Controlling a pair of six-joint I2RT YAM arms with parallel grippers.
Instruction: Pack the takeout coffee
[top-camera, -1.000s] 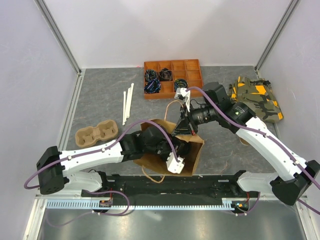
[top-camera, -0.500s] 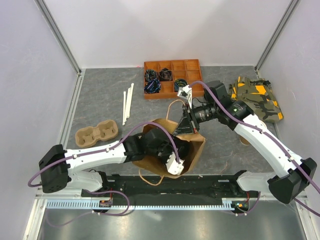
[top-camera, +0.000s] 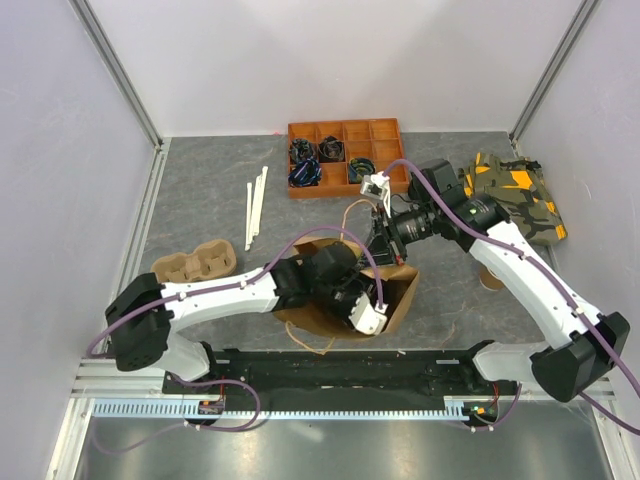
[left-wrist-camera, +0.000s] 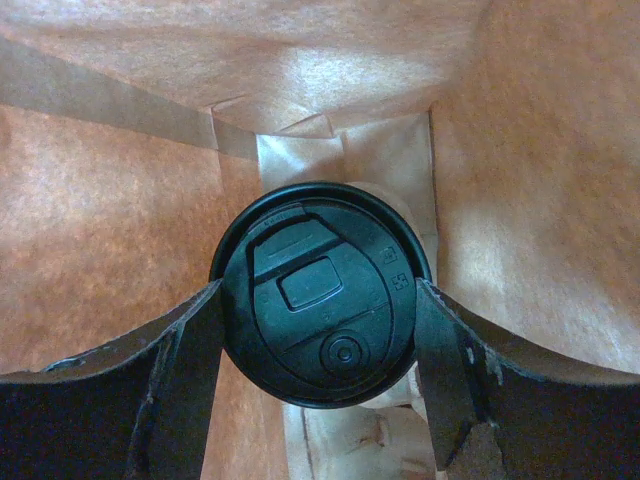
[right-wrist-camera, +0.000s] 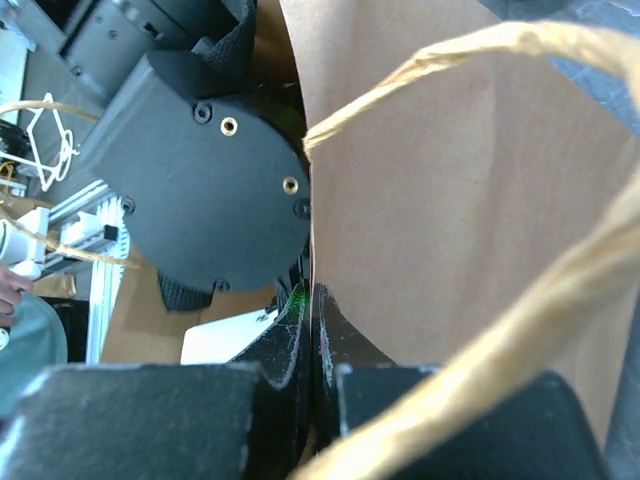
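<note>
Overhead centre: brown paper bag (top-camera: 398, 298) on the grey tabletop (top-camera: 200, 200), takeout coffee (left-wrist-camera: 318, 290) down inside it (black lid facing the wrist camera), left jaws grasping the cup by both sides, right jaws clenched on the bag's upper rim beside a twine handle (right-wrist-camera: 480, 50)

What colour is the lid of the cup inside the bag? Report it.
Black; the lid shows best in the left wrist view.
</note>
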